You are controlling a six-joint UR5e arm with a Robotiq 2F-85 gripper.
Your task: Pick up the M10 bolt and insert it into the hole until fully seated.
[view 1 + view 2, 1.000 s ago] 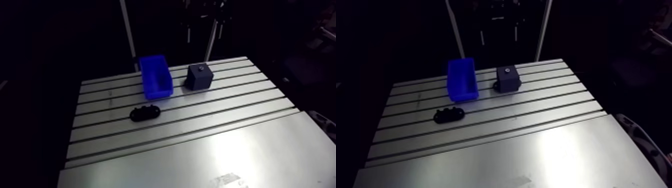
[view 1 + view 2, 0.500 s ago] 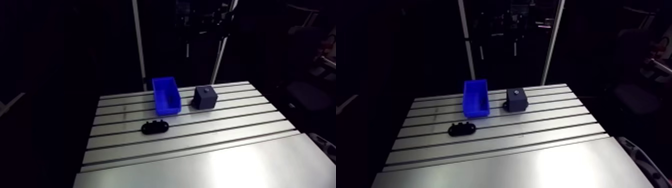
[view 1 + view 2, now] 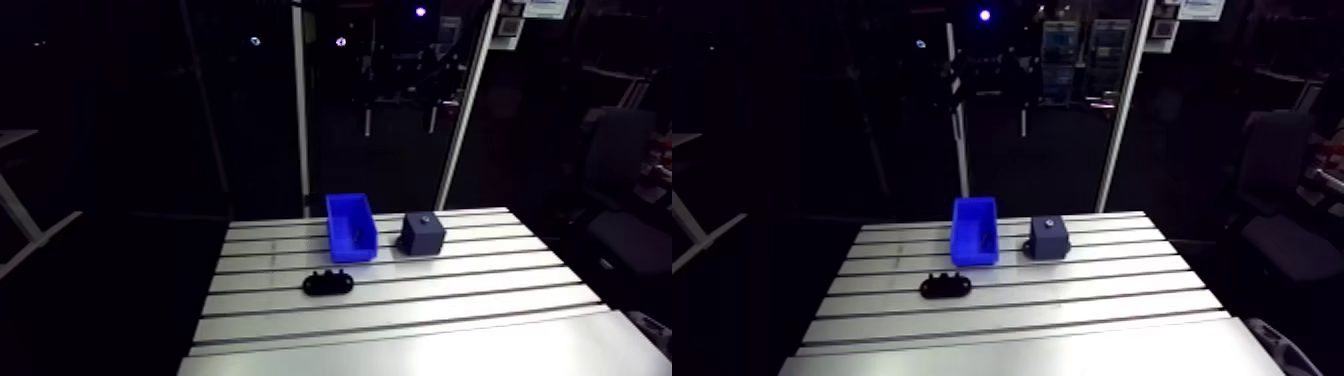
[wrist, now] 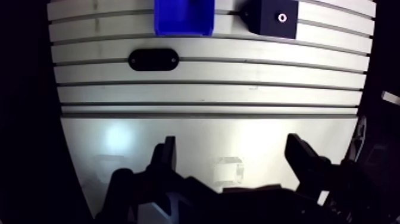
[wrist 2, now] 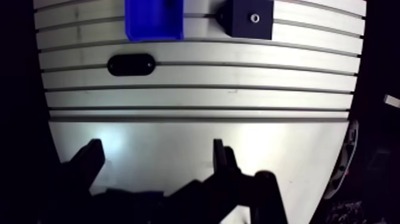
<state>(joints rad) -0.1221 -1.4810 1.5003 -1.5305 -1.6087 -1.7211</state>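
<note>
While wide apart, empty: hand (image 4: 232,143) over smooth alu plate (image 4: 196,128); blue rect. bin (image 4: 181,15), dark cube (image 4: 268,18).

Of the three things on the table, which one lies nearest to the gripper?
The flat black oval piece. It lies alone, closer to the gripper than the blue bin and the dark block, which stand side by side beyond it.

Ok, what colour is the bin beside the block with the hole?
Bright blue; the bin shows best in the arm view.
</note>
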